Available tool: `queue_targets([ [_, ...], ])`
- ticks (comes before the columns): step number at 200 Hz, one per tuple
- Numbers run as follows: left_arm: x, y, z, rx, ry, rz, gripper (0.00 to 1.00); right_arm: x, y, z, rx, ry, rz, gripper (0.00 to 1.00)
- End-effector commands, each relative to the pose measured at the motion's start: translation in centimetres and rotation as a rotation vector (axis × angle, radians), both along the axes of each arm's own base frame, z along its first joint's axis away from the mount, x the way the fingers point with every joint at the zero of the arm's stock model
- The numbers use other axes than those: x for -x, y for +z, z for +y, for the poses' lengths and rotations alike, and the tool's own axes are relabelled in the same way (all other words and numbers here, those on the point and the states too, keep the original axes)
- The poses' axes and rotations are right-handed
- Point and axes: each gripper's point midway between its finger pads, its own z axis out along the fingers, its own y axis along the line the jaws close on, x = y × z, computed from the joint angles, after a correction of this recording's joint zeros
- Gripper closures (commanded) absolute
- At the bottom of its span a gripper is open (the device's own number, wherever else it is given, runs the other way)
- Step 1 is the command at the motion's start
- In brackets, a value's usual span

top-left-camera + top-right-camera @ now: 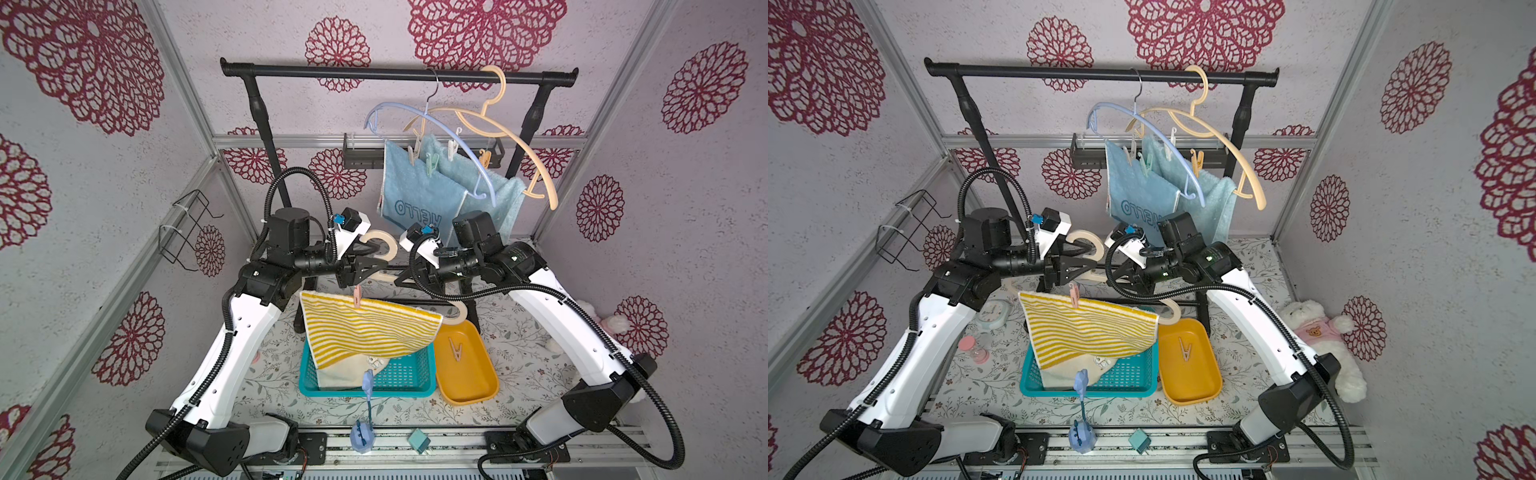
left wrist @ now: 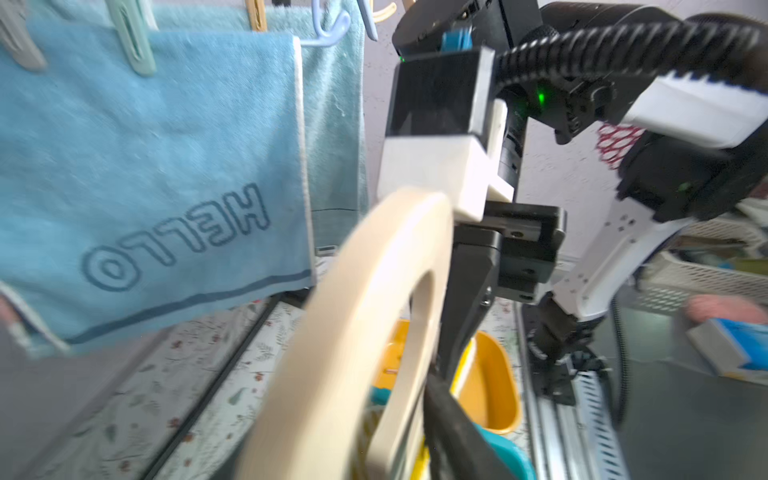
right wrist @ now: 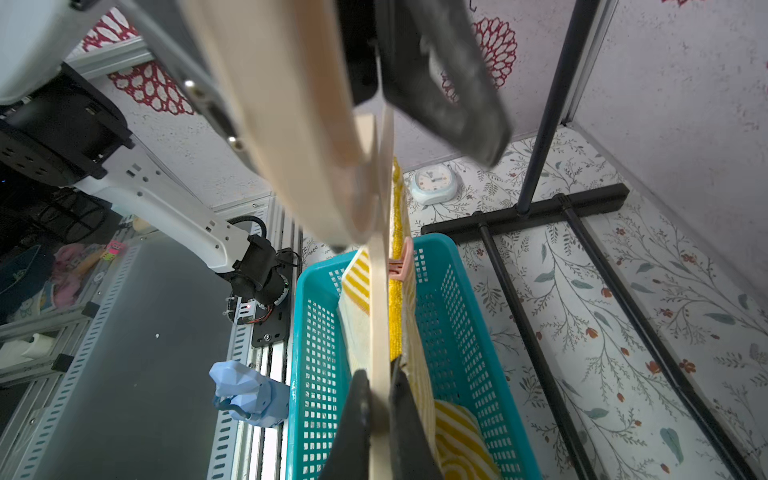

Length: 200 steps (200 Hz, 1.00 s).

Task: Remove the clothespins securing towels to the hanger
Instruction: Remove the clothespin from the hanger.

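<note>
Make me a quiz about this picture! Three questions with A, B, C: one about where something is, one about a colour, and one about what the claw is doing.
1. Where does the loose clothespin lie?
A) in the teal basket
B) in the yellow tray
C) on the black rail

2. What colour is the clothespin pinned on the striped towel?
A) pink
B) black
C) purple

3. What is the right claw doing?
A) hanging open in the air
B) shut on the beige hanger
C) shut on the teal basket

Answers:
1 B, it lies flat on the tray's floor in both top views.
2 A, it shows pink at the towel's top edge.
3 B, the right wrist view shows both fingers pressed against the hanger's bar.
</note>
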Motion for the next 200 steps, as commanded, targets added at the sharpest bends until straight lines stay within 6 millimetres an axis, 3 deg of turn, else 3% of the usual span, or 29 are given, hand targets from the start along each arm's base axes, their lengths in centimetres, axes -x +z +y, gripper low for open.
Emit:
queue_targets([
  [1,-0.4,3.1,1.7,0.043,0.135,-0.130,0.23,0.8,2.6,-0.5,-0.058,-0.008,-0.041,1.00],
  [24,0.2,3.9,3.5,0.064,0.245,-0.153,0.23,0.5,2.7,-0.7,-0.065,-0.013,-0.029,1.00],
  [45,2.5,3.9,4.7,0.068,0.267,-0.117,0.26,0.2,3.0,-1.0,-0.074,-0.004,-0.013,1.00],
  [68,5.1,1.8,4.9,0.036,0.228,0.006,0.31,0.5,3.2,-1.3,-0.071,0.024,0.004,1.00],
  [93,6.4,-1.2,4.4,0.012,0.172,0.145,0.34,1.2,3.7,-1.5,-0.073,0.058,0.004,1.00],
  [114,6.5,-3.2,3.8,0.009,0.138,0.234,0.34,1.8,4.2,-1.7,-0.077,0.079,0.000,1.00],
  [157,4.6,-6.5,3.7,-0.032,0.155,0.311,0.33,2.6,4.7,-1.9,-0.090,0.101,0.015,1.00],
  [200,3.1,-8.0,5.0,-0.040,0.253,0.283,0.32,2.9,4.7,-1.9,-0.094,0.109,0.026,1.00],
])
